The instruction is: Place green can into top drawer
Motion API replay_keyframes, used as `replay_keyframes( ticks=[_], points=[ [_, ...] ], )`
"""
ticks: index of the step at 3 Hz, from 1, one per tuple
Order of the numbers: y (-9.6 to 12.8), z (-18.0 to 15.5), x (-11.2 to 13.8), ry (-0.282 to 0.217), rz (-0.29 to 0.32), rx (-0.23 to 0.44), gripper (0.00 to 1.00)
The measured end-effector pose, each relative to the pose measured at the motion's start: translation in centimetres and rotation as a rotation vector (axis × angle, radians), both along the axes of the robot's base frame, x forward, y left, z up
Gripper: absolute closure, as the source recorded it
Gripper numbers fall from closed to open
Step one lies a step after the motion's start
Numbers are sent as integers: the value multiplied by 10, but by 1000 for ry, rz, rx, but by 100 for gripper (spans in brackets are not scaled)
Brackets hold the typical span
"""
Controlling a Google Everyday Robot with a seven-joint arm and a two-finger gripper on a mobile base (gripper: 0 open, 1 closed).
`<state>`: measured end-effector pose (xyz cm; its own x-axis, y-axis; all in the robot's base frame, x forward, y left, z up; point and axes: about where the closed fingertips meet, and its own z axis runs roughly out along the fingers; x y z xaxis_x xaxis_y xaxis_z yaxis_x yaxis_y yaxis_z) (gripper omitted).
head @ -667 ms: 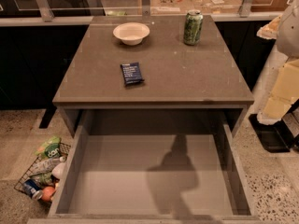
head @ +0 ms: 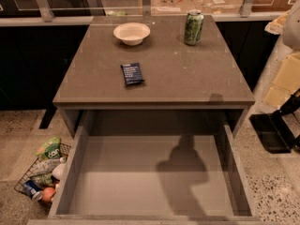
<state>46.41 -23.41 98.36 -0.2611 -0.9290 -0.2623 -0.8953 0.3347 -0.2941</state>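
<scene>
The green can stands upright at the far right of the grey-brown table top. The top drawer is pulled out wide open below the table's front edge, and its flat grey floor holds nothing but a shadow of my arm. My arm shows at the right edge as white and cream segments. My gripper is the dark part below them, right of the table and well above the height of its top. It is far from the can and holds nothing that I can see.
A white bowl sits at the far left of the table. A dark blue flat packet lies near the middle. A wire basket of items stands on the floor left of the drawer. A glass rail runs behind the table.
</scene>
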Motion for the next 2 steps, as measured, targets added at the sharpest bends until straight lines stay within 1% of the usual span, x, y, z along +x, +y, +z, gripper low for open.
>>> replay_keyframes(
  ticks=[1,2],
  points=[
    [-34,1,48,-72,-123,91,0],
    [-61,-2,93,-179,-217,235,0]
  ],
)
